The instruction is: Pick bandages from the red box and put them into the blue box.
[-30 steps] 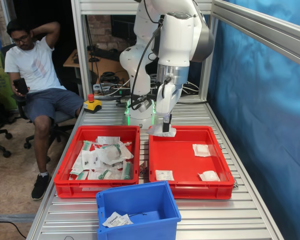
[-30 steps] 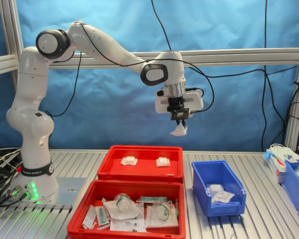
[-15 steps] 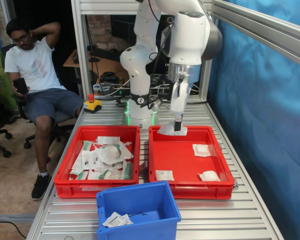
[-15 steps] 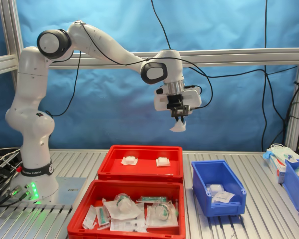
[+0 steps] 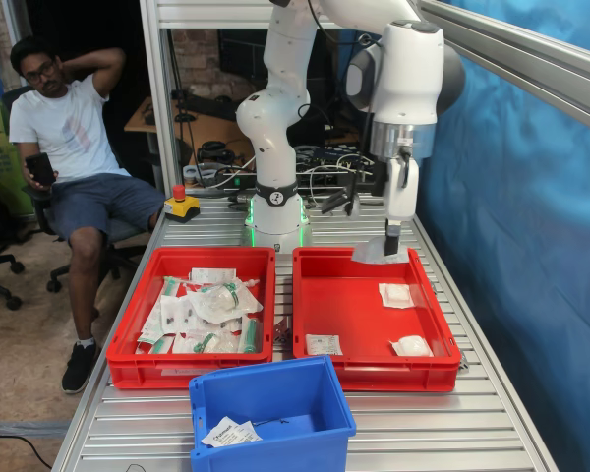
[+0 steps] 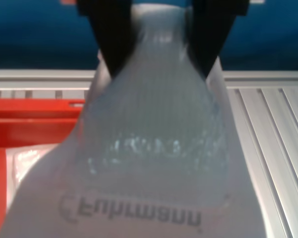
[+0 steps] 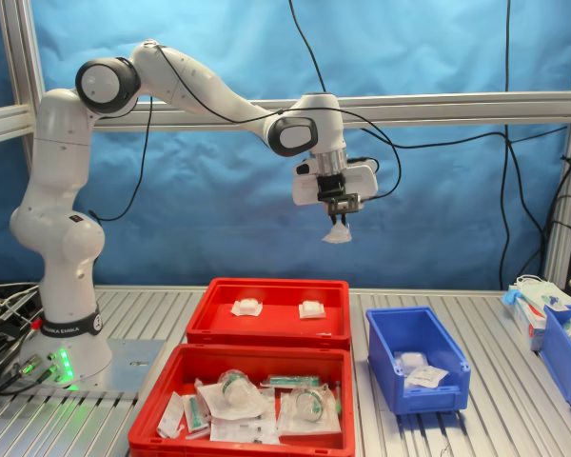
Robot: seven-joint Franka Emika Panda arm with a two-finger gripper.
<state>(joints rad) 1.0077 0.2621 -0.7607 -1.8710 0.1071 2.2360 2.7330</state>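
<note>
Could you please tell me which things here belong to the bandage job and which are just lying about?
Job: gripper holding a bandage; red box with remaining bandages; blue box.

Lying about: second red tray of green-printed packages; red stop button; seated man.

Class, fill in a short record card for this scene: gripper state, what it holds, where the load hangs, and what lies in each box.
gripper: gripper shut on a bandage
load position: held high in the air, clear of all boxes
red box: red box has three white packets on a mostly bare floor
second red tray: red tray heaped with green-printed packages
blue box: blue box holds a few white packets
wrist view: wrapped bandage fills the picture, pinched between dark fingers
</note>
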